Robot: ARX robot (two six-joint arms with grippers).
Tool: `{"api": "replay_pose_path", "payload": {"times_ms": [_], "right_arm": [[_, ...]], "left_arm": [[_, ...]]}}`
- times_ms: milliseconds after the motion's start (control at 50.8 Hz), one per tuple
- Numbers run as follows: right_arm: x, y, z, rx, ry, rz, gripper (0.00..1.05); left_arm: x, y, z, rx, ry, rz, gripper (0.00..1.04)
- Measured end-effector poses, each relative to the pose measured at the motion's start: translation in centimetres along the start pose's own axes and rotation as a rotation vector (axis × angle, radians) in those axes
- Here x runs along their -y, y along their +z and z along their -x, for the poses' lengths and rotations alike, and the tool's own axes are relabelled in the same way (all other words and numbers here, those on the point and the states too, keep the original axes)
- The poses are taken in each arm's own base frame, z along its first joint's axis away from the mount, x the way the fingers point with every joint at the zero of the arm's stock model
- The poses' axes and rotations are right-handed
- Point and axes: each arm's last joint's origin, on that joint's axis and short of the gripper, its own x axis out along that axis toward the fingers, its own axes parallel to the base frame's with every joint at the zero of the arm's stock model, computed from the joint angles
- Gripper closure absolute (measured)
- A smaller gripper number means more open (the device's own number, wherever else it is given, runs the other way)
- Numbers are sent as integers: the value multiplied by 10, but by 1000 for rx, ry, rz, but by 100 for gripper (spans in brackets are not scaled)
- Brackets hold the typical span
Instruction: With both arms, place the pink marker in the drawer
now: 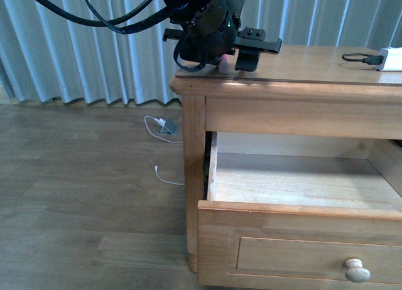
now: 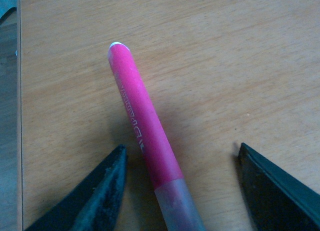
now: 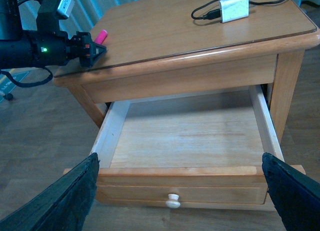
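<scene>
One stubby bright-pink marker point(image 2: 142, 121) sits on the honey-wood table point(image 1: 314, 67), at its left front edge, inside the spread black left pincer point(image 2: 181, 153). One wide wooden drawer point(image 1: 295, 209) gapes open; the black right pincer point(image 3: 180, 161) hovers spread before it.

The left arm point(image 1: 201, 20) reaches forward with its wrist tipped downward. The left gripper point(image 2: 180, 158) has its black fingers point(image 2: 100, 191) spread wide, clamped on nothing. The right gripper point(image 3: 180, 163) is held well back and higher up, angled downward, its jaws also wide apart
</scene>
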Motion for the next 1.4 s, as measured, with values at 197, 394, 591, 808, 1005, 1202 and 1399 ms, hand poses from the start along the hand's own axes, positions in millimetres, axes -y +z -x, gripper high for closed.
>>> {"api": "replay_pose_path", "payload": {"times_ms": [197, 394, 591, 808, 1005, 1202, 1399], "right_arm": [[0, 0, 0, 0, 0, 0, 8], [0, 0, 0, 0, 0, 0, 8], [0, 0, 0, 0, 0, 0, 8], [0, 0, 0, 0, 0, 0, 8], [0, 0, 0, 0, 0, 0, 8], [0, 0, 0, 0, 0, 0, 8], [0, 0, 0, 0, 0, 0, 8]], "left_arm": [[-8, -5, 5, 7, 3, -13, 89], [-21, -11, 21, 13, -25, -12, 90], [-34, -20, 58, 37, -132, -46, 91], [-36, -27, 111, 76, -284, -123, 91], [-27, -44, 139, 74, -392, -240, 91], [-5, -70, 125, 13, -442, -362, 91], [36, -101, 73, -75, -464, -403, 91]]}}
